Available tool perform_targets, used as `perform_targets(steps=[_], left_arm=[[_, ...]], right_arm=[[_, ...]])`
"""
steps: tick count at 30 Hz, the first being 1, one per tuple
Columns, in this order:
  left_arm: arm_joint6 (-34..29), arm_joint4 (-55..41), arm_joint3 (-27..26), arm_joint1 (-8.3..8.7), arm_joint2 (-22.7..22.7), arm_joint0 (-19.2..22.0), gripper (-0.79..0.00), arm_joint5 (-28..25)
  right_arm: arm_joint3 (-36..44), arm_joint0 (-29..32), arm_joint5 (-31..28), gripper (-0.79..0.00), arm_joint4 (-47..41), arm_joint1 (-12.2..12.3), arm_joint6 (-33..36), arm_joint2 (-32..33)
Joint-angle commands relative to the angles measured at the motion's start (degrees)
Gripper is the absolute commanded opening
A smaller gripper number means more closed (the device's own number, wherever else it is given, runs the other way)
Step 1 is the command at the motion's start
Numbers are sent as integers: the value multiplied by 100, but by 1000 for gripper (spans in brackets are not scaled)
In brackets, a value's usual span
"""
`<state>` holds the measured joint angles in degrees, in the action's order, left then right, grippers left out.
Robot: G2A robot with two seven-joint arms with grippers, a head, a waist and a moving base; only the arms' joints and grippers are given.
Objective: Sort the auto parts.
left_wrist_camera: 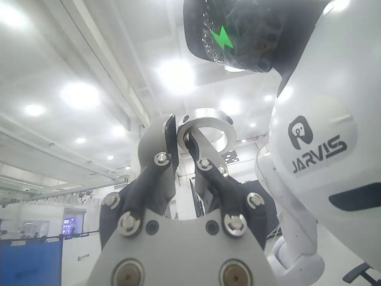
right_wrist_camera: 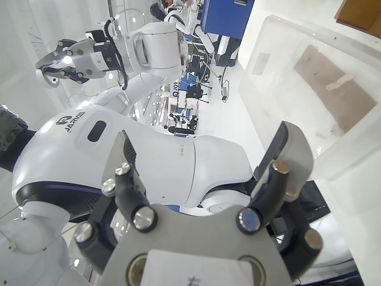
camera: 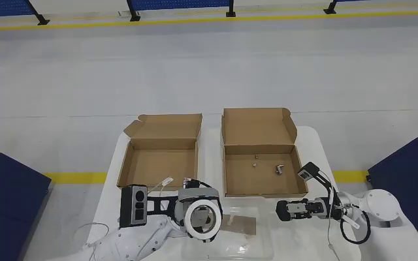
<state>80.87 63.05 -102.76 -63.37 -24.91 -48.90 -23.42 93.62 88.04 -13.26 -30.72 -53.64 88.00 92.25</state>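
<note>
Left tool (left_wrist_camera: 181, 138) pinched shut on metal ring (left_wrist_camera: 208, 114), one finger inside the bore, one outside, ring lifted clear above the bench (camera: 310, 149). Short thick collar, smooth bright metal. Left cardboard box (camera: 160, 166) just beyond, nearer than right box (camera: 248, 179). Right tool (right_wrist_camera: 205, 133) spread wide, empty.

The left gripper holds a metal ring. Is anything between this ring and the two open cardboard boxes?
Nothing visible does. The left gripper holds the metal ring raised, nearer the robot. The left box and right box lie open beyond it, lids folded back. The open right gripper sits off to the side.
</note>
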Motion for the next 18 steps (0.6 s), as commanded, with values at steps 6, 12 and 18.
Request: perform_targets(steps=[6, 12, 18], left_arm=[[-46, 152, 47, -47, -75, -100, -785, -46], [-45, -48, 104, -122, -221, -287, -785, -44], [-77, -111, 204, -162, -312, -390, -785, -34]], right_arm=[[0, 0, 0, 0, 0, 0, 0, 0], [0, 0, 0, 0, 0, 0, 0, 0], [0, 0, 0, 0, 0, 0, 0, 0]])
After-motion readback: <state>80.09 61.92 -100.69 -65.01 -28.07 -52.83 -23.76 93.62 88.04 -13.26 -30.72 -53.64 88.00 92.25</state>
